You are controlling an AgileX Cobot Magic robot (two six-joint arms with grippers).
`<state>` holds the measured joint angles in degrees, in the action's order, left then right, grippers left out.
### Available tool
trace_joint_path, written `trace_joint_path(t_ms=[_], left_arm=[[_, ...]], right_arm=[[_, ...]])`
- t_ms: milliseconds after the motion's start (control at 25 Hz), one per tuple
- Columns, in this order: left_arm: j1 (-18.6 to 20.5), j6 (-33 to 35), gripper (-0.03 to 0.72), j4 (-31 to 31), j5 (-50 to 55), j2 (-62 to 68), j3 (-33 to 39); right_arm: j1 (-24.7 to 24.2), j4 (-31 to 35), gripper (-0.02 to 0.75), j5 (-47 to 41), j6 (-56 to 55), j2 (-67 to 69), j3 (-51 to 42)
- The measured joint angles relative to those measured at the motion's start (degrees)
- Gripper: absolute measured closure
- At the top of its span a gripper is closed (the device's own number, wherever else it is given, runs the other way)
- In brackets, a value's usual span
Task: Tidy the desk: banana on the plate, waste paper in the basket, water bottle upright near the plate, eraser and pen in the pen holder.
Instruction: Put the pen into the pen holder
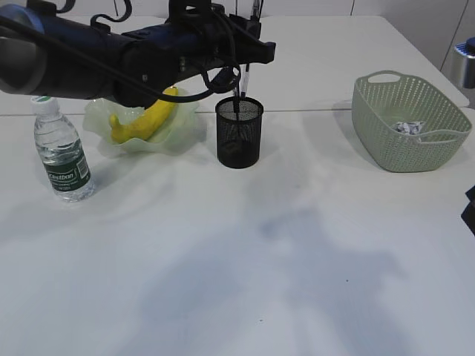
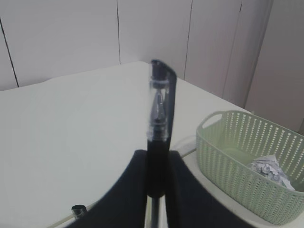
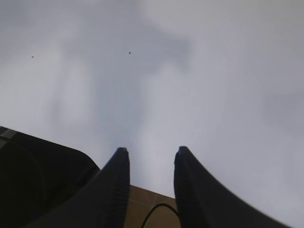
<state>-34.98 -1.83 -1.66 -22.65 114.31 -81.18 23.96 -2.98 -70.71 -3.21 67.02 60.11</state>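
The pen (image 2: 159, 128) is clamped upright in the left gripper (image 2: 156, 185) directly above the pen holder (image 1: 239, 132), tip at its mouth, so that it can drop in cleanly, while the right gripper (image 3: 151, 161) is held apart and empty.

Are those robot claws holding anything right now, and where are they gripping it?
The left gripper pinches a pen by its lower black barrel, above the pen holder. The right gripper is open and empty.
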Motion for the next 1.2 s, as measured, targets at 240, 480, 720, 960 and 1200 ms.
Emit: trace_joint_path(t_ms=[240,480,720,960,1200], left_arm=[[0.4,0.0,0.645,-0.9,-3.6,2.4,0.0],[1.7,0.0,0.645,-3.9,-6.5,4.7,0.0],[2.6,0.0,0.645,-4.3,-8.2,6.1,0.0],[3.2,0.0,0.645,-4.3,-8.8,8.0,0.0],[3.2,-0.3,0.645,-4.3,-10.2,9.3,0.0]], right_arm=[[0.0,0.0,0.499,-0.1,0.0,0.0,0.0],[0.0,-0.1,0.499,-0.1,0.0,0.0,0.0],[0.0,0.4,0.499,-0.1,0.0,0.0,0.0],[0.0,1.0,0.499,-0.1,0.1,0.0,0.0],[0.0,1.2,0.499,-0.1,0.1,0.0,0.0]])
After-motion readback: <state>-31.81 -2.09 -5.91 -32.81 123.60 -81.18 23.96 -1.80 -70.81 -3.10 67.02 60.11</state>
